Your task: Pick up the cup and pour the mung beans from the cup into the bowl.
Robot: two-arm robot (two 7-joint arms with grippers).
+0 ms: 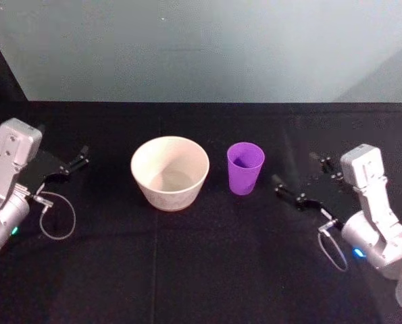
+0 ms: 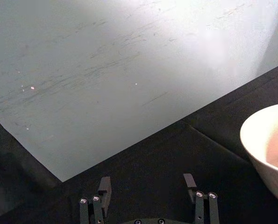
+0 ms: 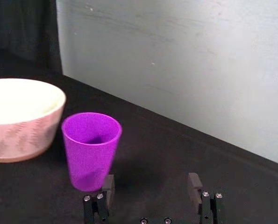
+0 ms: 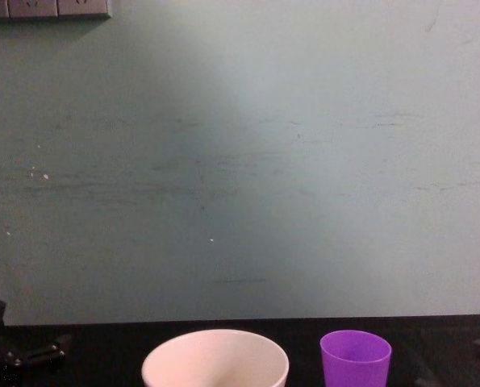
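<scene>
Robotics lab test bench: a black-draped table (image 3: 176, 144) lies beneath the right gripper (image 3: 151, 186), a bare pale-green wall (image 3: 176, 56) rises beyond it, and wall sockets (image 4: 46, 8) sit high above.

Head camera: high up, tilted forward and down over the black table (image 1: 201, 270); the bowl (image 1: 170, 173) sits near centre, the cup (image 1: 245, 167) at its 3 o'clock.
Chest camera: low, facing level at the wall (image 4: 240, 161); the rims of bowl and cup peek in along the 6 o'clock edge.
Left wrist camera: just above the table, looking past the left gripper (image 2: 148, 179) to the wall, with the bowl near.
Right wrist camera: low behind the right gripper (image 3: 153, 179), close to the cup, with the bowl beyond.
Shared: the bowl in all four views, the cup in three.
</scene>
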